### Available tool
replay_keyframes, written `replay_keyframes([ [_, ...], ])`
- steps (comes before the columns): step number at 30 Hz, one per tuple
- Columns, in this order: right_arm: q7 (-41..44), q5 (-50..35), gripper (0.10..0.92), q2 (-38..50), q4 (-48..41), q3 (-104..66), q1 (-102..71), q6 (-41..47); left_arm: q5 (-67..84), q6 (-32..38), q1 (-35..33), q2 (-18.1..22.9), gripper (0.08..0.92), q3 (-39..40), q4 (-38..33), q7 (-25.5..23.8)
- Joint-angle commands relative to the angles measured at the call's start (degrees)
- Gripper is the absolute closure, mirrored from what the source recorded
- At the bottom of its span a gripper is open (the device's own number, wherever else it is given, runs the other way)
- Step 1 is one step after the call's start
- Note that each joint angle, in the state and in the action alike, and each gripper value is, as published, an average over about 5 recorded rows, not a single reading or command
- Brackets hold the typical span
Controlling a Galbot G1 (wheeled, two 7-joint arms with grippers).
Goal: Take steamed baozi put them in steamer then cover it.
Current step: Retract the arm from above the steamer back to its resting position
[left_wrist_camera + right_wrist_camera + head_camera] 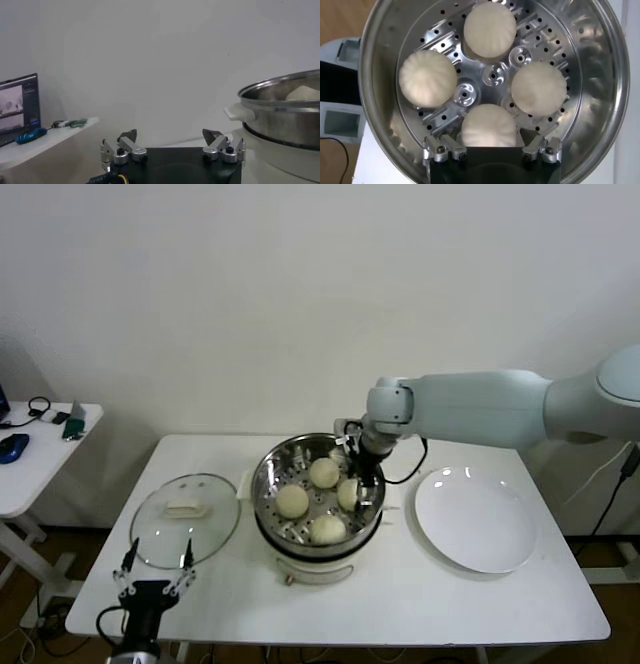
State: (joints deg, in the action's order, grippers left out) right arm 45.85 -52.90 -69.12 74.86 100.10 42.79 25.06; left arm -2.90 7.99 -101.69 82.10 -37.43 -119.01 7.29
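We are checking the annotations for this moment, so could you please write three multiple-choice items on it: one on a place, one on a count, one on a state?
1. Where does the glass lid lie?
A. On the steamer
B. On the table, on the robot's left of the steamer
C. On the white plate

2. How many steamed baozi are in the steamer?
A. Two
B. Three
C. Four

3. How does the right gripper stand?
A. Open, a bun between its fingers
B. Shut on the lid's handle
C. Open over the plate

Answers:
1. B: the lid rests flat beside the pot, near the left gripper.
2. C: the right wrist view shows four on the perforated tray.
3. A: its fingers stand apart on either side of the nearest bun, inside the pot.
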Motion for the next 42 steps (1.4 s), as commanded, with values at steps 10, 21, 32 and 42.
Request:
replay_keyframes([
  [10,-14.64,-6.28,0.203,19.83,10.31,-9.61,1.83,-15.63,-1.63,1.21,0.38,-0.2,0.177,-0.69,0.13,0.38],
  [21,-34.44,-2.76,0.203,37.92,15.76,-28.8,-19.07,-34.92,-3.56,2.43,1.63,-0.15,0.177,-0.6,-2.03,1.71],
  [32,-44.74,4.19,0.203,43.74,18.01,-80.45,-70.73,-38.21,-9.37,0.47,0.5,-0.14,0.177,-1.58,-4.65,0.4],
  [42,-47.36,9.1,0.203,32.4,18.25,-111.37,-99.09,-39.68,-26.83,-5.64,-0.94,0.26,0.177,-2.16,-8.44,-0.48],
])
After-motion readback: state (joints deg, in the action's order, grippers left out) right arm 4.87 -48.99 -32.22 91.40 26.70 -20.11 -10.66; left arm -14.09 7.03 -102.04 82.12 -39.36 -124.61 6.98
